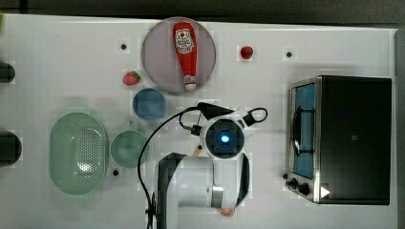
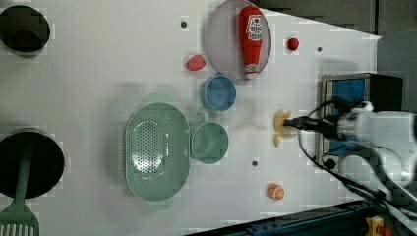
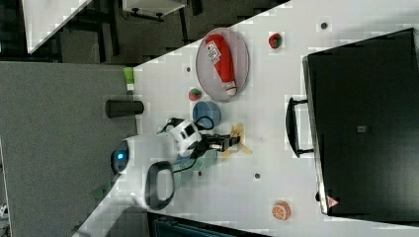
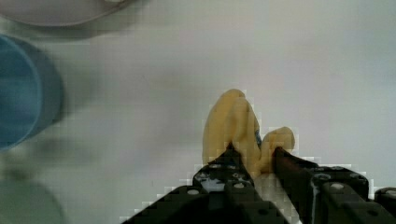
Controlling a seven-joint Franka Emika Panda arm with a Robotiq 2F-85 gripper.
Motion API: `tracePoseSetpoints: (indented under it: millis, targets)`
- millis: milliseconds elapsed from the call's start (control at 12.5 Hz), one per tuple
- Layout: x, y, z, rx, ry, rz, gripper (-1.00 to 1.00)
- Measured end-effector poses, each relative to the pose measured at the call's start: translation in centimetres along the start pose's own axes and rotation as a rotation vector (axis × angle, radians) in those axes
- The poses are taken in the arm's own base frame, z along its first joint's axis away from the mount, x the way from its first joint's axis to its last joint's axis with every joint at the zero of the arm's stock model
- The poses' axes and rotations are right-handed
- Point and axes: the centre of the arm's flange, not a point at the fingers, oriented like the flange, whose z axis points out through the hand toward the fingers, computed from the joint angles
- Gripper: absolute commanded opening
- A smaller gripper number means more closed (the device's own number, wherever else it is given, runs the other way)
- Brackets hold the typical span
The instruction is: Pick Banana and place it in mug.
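1. Top view: the arm (image 1: 210, 181) hides the banana except for a pale tip (image 1: 197, 150) at its edge. The mug (image 1: 129, 149) is empty and stands just beside the empty green basket (image 1: 78, 152). The blue cup (image 1: 149, 104) is empty. The ketchup bottle (image 1: 186, 52) lies on the plate (image 1: 157, 52).
2. Left view: the gripper (image 2: 291, 123) grasps the banana (image 2: 279, 129), well to the left view's right of the mug (image 2: 210, 142). An orange slice (image 2: 276, 191) lies on the surface (image 2: 98, 73). A dark pot (image 2: 29, 162) holds a green spatula (image 2: 19, 201).
3. Right view: the banana (image 3: 237, 140) is at the gripper (image 3: 232, 142), near the blue cup (image 3: 206, 112).
4. Wrist view: the two fingers (image 4: 233, 158) are clamped on the banana (image 4: 233, 128). The blue cup (image 4: 18, 93) shows nothing inside.
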Motion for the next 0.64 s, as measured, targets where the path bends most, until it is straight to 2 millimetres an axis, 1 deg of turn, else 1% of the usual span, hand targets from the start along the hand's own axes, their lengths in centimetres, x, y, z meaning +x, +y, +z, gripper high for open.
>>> tracePoseSetpoints:
  millis: [80,240,320,400,560,640]
  targets:
    - [-0.1,0.5,-2.9,0.000,-0.015,0.011,-0.46]
    - [-0.7,1.3,-9.6,0.016,-0.006,0.031,-0.45]
    - [-1.1,1.4,-12.9,0.007,0.005,0.025,-0.45]
    - [-1.7,1.3,-15.6,0.002,0.004,0.017,-0.46]
    - [-2.8,0.8,-19.5,0.008,0.014,0.007,-0.45]
    - [-2.8,0.0,-20.8,0.007,0.019,0.000,-0.45]
